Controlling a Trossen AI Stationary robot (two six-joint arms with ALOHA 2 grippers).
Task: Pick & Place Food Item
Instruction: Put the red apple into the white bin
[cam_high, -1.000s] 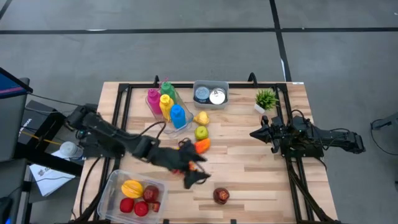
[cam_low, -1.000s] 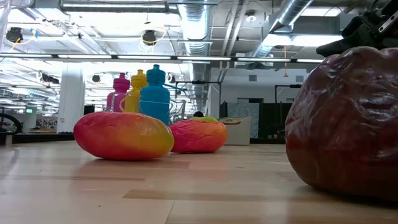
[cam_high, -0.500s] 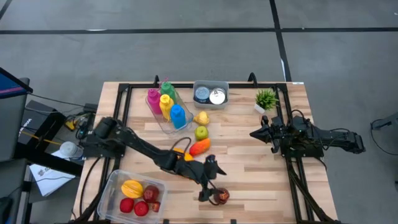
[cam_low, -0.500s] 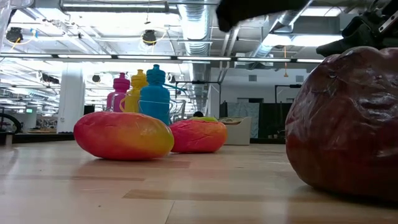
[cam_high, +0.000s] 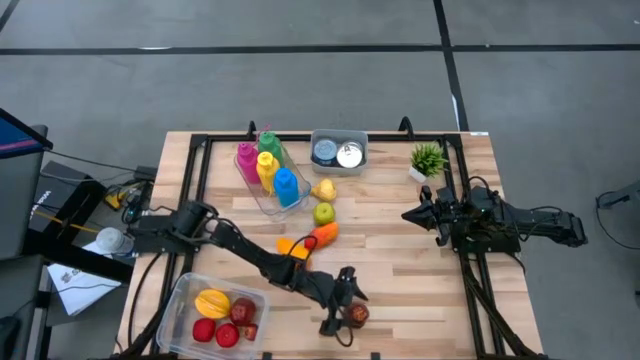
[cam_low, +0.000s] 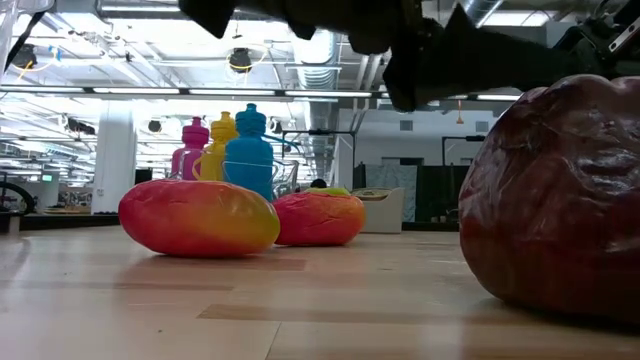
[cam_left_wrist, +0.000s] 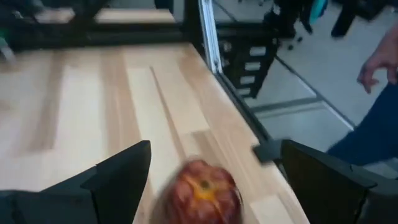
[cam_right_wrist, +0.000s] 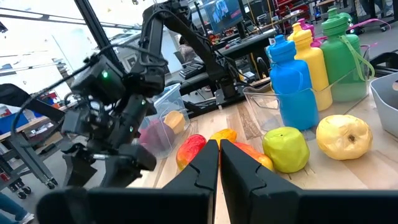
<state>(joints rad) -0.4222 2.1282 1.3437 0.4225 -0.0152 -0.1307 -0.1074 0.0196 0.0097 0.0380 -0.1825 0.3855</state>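
While four bottles (cam_high: 267, 167) stand at the back, left of centre, left gripper (cam_high: 345, 308) hangs spread over one dark red fruit (cam_high: 356, 314), right gripper (cam_high: 409, 214) pinched together; only left wrist view shows a person's hand (cam_left_wrist: 379, 59).

Our left arm is stretched out low, left gripper (cam_high: 345, 305) spread wide. Our right gripper (cam_high: 408, 214) is closed, arm parked.

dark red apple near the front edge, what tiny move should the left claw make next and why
Probably lower a little further and then close. The left claw is open and hangs over the dark red apple, which sits between its fingers in the wrist view, apparently not yet gripped. The right claw waits shut at the table's right side.
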